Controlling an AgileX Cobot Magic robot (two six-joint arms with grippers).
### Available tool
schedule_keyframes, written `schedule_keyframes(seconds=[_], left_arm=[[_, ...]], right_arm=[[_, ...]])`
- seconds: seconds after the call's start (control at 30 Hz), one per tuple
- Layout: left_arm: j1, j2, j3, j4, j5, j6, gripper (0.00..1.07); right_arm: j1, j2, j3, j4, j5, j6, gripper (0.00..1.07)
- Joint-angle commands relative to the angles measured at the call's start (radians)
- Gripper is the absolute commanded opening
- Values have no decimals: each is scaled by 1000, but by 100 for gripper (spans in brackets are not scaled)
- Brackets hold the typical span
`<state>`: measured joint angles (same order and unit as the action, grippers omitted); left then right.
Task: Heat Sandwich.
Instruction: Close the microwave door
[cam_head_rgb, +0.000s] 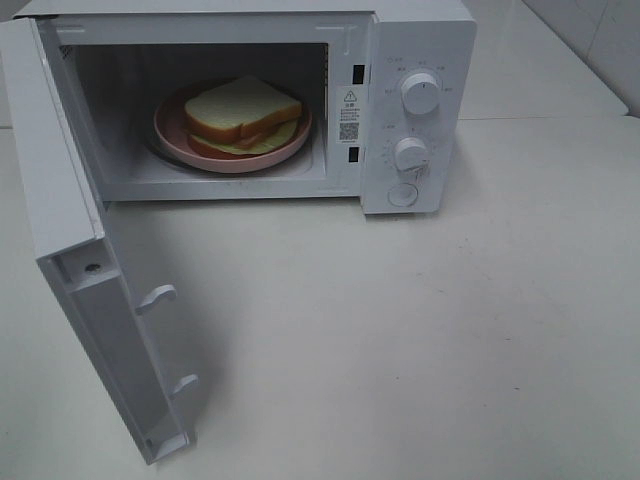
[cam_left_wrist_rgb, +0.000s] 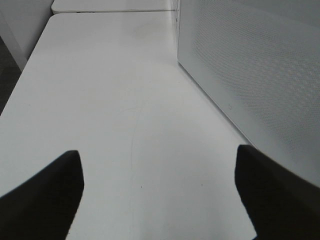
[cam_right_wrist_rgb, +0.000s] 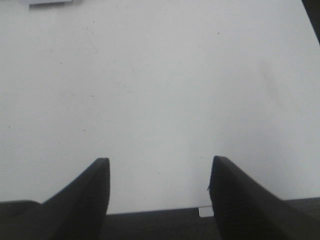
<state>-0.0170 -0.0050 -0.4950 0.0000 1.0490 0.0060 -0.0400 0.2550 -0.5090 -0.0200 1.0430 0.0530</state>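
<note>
The sandwich (cam_head_rgb: 242, 112), pale bread slices with tan crust and a yellow-green layer, lies on a round pink plate (cam_head_rgb: 175, 135) inside the white microwave (cam_head_rgb: 420, 50). The microwave door (cam_head_rgb: 60, 180) is swung wide open to the left. Neither arm shows in the exterior high view. In the left wrist view my left gripper (cam_left_wrist_rgb: 159, 195) is open with nothing between its fingers, low over the table beside the door's perforated outer face (cam_left_wrist_rgb: 250, 65). In the right wrist view my right gripper (cam_right_wrist_rgb: 160, 195) is open and empty above bare white table.
Two round knobs (cam_head_rgb: 421, 92) (cam_head_rgb: 411, 153) and a round button (cam_head_rgb: 403, 195) sit on the microwave's right panel. The white table (cam_head_rgb: 420, 340) stretches in front and to the right. A tiled wall corner (cam_head_rgb: 600, 30) is at the back right.
</note>
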Motion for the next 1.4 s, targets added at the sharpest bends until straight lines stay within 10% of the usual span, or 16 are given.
schedule_keyframes(seconds=[0.03, 1.4], left_arm=[[0, -21, 3, 0, -12, 0, 76], [0, -18, 3, 0, -12, 0, 76]], right_arm=[[-6, -84, 5, -7, -5, -11, 59], [-3, -286, 6, -18, -5, 6, 58]])
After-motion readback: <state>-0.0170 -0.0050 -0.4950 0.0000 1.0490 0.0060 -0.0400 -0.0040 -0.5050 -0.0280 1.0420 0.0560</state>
